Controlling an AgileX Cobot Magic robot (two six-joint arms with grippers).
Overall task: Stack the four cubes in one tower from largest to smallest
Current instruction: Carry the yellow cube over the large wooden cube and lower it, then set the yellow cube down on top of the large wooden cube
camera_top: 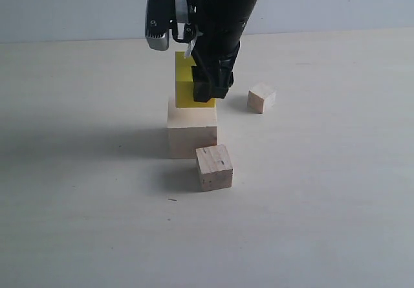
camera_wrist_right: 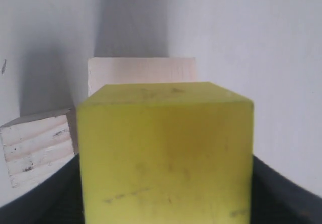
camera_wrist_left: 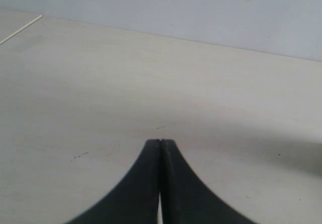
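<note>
Right pincer (camera_top: pixel 200 88) grasps the yellow cube (camera_top: pixel 184 81), which is still a little above the big cube (camera_top: pixel 192 134). Centre it squarely, let go gently, lift straight up. Speckled cube (camera_top: pixel 214 167) and tiny cube (camera_top: pixel 261 98) wait on the table (camera_top: pixel 323 204).

table (camera_top: pixel 336 223): pale, matte | wall (camera_top: pixel 77 10): plain light grey | shadow (camera_top: pixel 77 142): on table

the right arm (camera_top: pixel 228 16) is a thick black column with a glossy, wrapped-looking surface. a camera housing (camera_top: pixel 160 17) on its side has a black face with small round screws, a silver-grey lower edge and white parts beside it. the right gripper (camera_top: pixel 206 92) is black and blocky. the left gripper (camera_wrist_left: pixel 160 143) has two matte black fingers (camera_wrist_left: pixel 143 183) that flare in smooth curves.
</note>
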